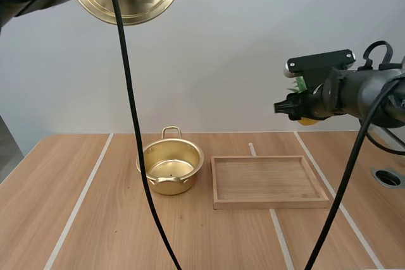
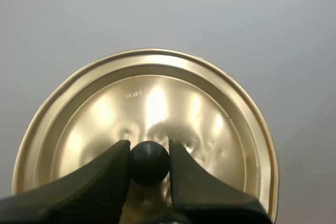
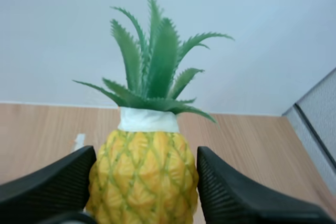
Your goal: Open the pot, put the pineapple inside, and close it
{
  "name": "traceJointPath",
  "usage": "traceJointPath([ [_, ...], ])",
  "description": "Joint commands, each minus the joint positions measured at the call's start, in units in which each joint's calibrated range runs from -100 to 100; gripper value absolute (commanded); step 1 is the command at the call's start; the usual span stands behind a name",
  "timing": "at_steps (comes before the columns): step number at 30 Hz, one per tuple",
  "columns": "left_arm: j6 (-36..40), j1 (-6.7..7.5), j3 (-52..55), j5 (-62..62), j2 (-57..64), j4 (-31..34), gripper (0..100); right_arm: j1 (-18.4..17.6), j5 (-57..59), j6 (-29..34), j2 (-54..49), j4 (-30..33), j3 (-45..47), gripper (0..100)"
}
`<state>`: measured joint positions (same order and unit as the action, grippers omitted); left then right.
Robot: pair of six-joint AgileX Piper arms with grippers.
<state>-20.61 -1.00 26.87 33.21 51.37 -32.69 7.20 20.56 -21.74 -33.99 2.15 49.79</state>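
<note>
High view: lid (image 1: 144, 1) cut off, pineapple (image 1: 308, 120) mostly behind right gripper (image 1: 286, 107).

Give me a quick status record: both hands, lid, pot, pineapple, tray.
left hand: shut on the lid's black knob, raised high
lid: gold, off the pot, in the air
pot: open, nothing inside, on the table
right hand: shut on the pineapple, raised at the table's right side
pineapple: gripped by its yellow body, leafy crown free
wooden tray: flat on the table, right of the pot, not touching
remaining: pineapple into pot, lid back on
</note>
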Motion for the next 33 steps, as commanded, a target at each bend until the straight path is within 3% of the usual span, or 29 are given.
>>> traceJointPath([
  [1,0.4,0.17,-0.5,-1.3,0.3,-0.5,0,-1.1,-1.2,-1.1,-3.7,-1.1,0.0,0],
  [13,0.4,0.17,-0.5,-1.3,0.3,-0.5,0,-5.5,-1.2,-1.1,-9.1,-3.4,0.0,0],
  [24,0.4,0.17,-0.5,-1.3,0.3,-0.5,0,-14.5,-1.5,-1.1,-9.0,-4.2,0.0,0],
  [33,0.4,0.17,-0.5,-1.3,0.3,-0.5,0,-17.9,-4.6,-1.1,-4.5,-4.4,0.0,0],
])
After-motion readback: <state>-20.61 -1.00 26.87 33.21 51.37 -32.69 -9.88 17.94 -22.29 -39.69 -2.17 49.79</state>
